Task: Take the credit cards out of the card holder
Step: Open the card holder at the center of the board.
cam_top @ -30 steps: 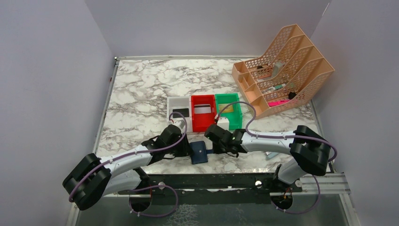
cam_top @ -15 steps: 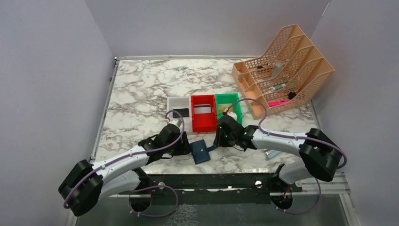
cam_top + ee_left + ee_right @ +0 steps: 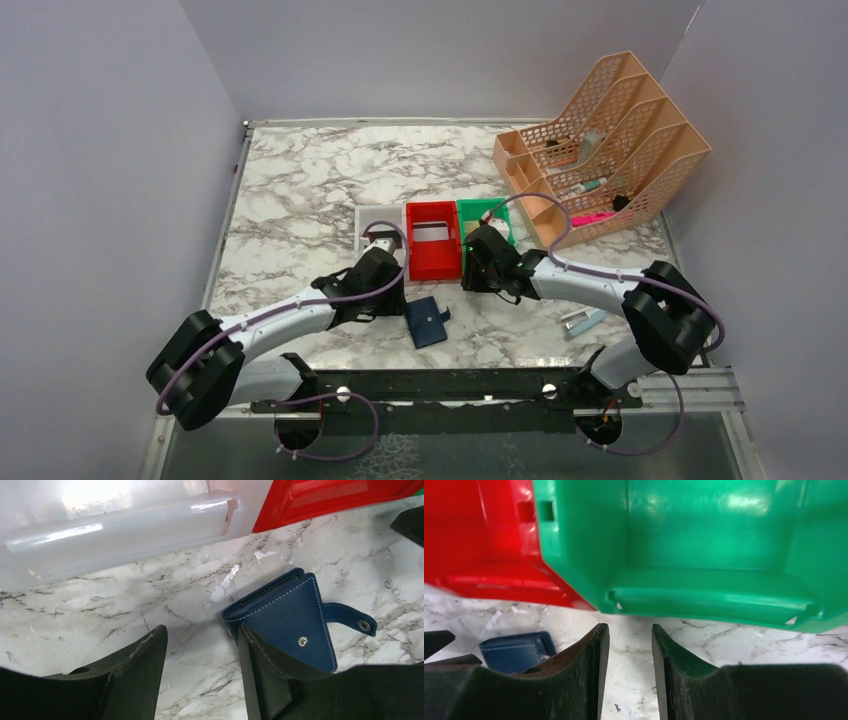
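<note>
The navy card holder (image 3: 427, 322) lies on the marble table, folded, with its snap tab loose. It also shows in the left wrist view (image 3: 292, 617) and at the lower left of the right wrist view (image 3: 516, 650). My left gripper (image 3: 392, 298) (image 3: 202, 640) is open and empty, its right finger just beside the holder's left edge. My right gripper (image 3: 472, 274) (image 3: 630, 635) is open a little and empty, in front of the green bin (image 3: 704, 555). A whitish card (image 3: 430, 233) lies in the red bin (image 3: 432, 262). A dark card lies in the white bin and a yellowish one in the green bin.
The white bin (image 3: 125, 527) is just ahead of my left gripper, partly under the arm in the top view. A peach mesh organiser (image 3: 600, 150) stands at the back right. A small silver-blue stapler-like object (image 3: 583, 320) lies near the right arm.
My right gripper has left the card holder's tab and moved back toward the green bin. My left gripper has shifted up toward the white bin. The holder stays on the table, turned slightly.
</note>
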`<state>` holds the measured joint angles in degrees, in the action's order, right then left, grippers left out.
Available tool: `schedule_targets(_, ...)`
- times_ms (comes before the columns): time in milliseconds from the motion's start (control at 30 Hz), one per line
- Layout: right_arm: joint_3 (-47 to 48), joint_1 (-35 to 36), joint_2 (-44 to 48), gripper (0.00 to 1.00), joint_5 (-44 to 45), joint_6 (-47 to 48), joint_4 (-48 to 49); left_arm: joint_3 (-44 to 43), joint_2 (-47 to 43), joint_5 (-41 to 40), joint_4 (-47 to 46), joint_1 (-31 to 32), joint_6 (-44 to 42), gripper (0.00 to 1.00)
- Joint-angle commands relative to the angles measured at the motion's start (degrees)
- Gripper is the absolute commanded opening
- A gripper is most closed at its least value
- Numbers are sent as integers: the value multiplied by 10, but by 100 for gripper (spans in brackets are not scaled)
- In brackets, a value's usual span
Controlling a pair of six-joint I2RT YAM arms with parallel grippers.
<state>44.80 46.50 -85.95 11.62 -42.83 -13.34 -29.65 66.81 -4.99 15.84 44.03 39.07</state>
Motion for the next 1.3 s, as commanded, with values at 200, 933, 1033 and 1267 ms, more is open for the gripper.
schedule_targets(200, 35, -44, -25, 42, 27, 54, 0, -68, 82, -19, -32, -15, -52, 57)
schedule_targets(933, -69, -54, 84, 50, -336, 57, 98, -11, -39, 2, -18, -31, -25, 58)
schedule_targets(1033, -76, -37, 79, 65, -356, 43, 115, 11, -83, 0, -18, -31, -18, 63)
schedule_targets(1267, -44, -8, 61, 63, -313, 65, 82, 40, -167, -35, -6, -32, 3, 91)
